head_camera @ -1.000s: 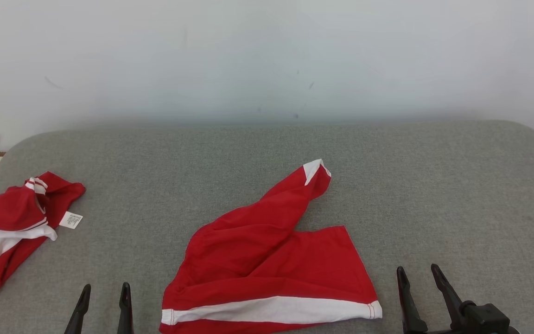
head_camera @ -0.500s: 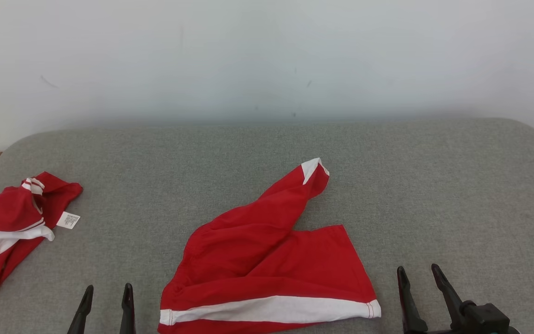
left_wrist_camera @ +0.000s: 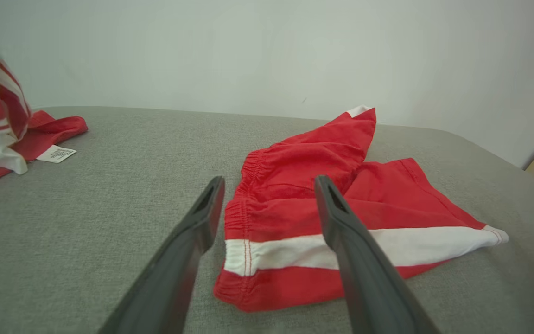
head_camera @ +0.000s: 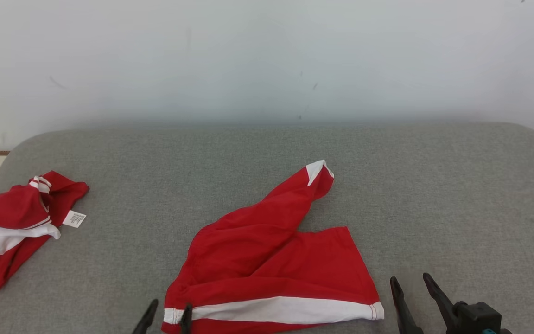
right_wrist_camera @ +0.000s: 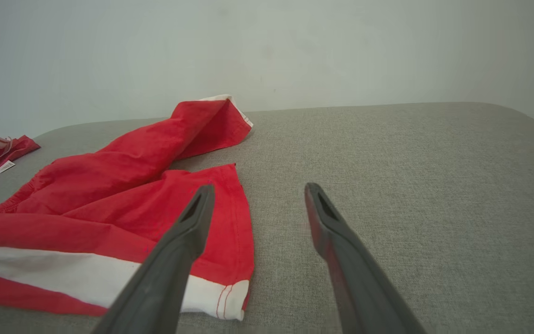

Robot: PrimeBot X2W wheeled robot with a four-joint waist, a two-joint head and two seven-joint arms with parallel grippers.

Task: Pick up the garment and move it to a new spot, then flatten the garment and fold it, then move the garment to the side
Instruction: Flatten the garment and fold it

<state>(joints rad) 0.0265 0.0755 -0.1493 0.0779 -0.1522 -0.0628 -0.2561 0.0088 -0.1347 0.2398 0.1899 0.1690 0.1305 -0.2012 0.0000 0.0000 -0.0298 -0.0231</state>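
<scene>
As it lay, the garment [head_camera: 271,264], red shorts, sat crumpled near the front middle of the grey bench [head_camera: 434,185].
- Long axis: side to side, with a white band along the near edge and one leg twisted away toward the wall [head_camera: 267,55].
- Left pincer [head_camera: 168,313]: released, fingers spread, poised over the gathered waistband end; the nearer arm.
- Right pincer [head_camera: 410,278]: released, just beside the stitched hem corner, apart from it.
- Cloth: thin, matte, creased, with elastic ruching at the waist.
- Bench cover: coarse woven fabric, rounded corners.
- Second garment [head_camera: 12,227]: red and white, bunched, label [head_camera: 73,219] showing, well apart at far left.
</scene>
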